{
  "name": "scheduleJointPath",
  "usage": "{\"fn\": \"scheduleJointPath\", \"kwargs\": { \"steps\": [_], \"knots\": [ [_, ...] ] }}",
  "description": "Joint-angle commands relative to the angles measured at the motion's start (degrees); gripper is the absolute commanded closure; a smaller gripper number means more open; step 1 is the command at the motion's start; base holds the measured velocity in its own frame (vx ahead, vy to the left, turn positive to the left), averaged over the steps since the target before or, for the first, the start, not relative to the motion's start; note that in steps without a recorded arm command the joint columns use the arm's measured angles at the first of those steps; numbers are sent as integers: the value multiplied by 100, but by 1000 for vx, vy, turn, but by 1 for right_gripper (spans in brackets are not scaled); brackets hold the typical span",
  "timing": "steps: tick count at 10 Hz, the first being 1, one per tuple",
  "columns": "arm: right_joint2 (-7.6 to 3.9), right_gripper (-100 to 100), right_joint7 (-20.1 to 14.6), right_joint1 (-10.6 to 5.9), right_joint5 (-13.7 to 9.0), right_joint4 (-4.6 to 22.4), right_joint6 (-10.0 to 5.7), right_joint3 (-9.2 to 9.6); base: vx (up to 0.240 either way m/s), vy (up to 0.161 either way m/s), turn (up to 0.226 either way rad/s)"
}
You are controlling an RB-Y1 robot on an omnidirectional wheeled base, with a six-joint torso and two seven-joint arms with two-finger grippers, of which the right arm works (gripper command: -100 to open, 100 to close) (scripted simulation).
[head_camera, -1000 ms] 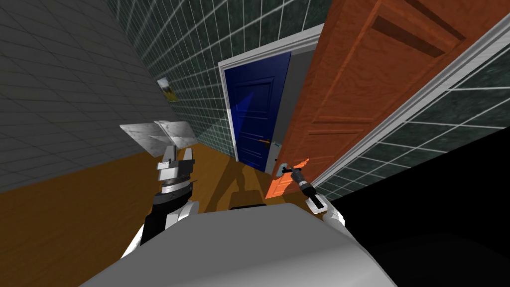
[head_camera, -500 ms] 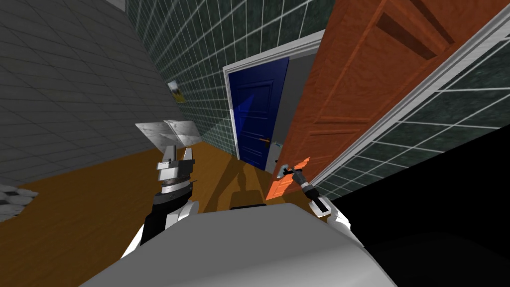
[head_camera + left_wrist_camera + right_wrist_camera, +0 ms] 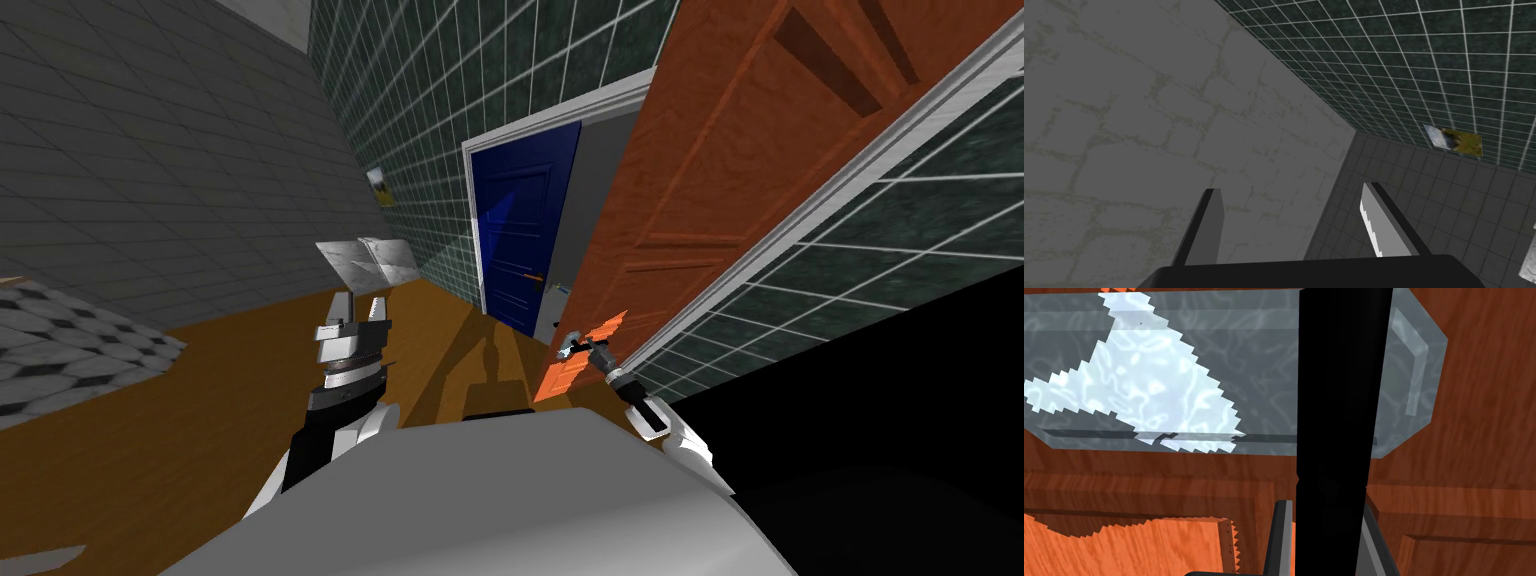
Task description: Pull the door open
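Two end effectors in view, one working.

- Right end effector (image 3: 590,350): at the handle (image 3: 574,344) of the orange-brown, wood-grained door (image 3: 700,180). The door stands to my right front. Its leaf is angled off the white door frame (image 3: 800,215), so I read it as partly open.
- Right wrist view: both fingers (image 3: 1281,533) press the sides of the handle's black bar (image 3: 1339,413), clenched on it. Behind the bar a pale glassy plate (image 3: 1174,373) sits on the door face.
- Left end effector (image 3: 357,310): raised ahead of me, well apart from the door, fingers spread, grasping nothing.
- Blue door (image 3: 520,240): farther off, past the orange one.

Handling, as judgement:
- The door looks rigid and probably heavy. It is hinged, so it will move only on an arc, and the pull should follow that arc rather than a straight line.
- The bar is thin, stiff and looks smooth. A grip across it could slip or twist if the pull goes off-line.
- The handle is the sound place to hold: near the free edge, away from the hinges, best leverage.
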Motion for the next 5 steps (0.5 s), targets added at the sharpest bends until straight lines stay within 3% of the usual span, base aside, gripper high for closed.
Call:
{"fn": "scheduleJointPath", "kwargs": {
  "steps": [1, 4, 5],
  "knots": [
    [-30, 100, -54, 49, 35, 37, -170, 28, -217, -100, 122],
    [-94, 100, -124, 88, 72, 113, -379, 20, -192, -94, 122],
    [-95, 100, -101, 62, 59, 129, -309, -1, -84, -51, 25]
  ]
}}
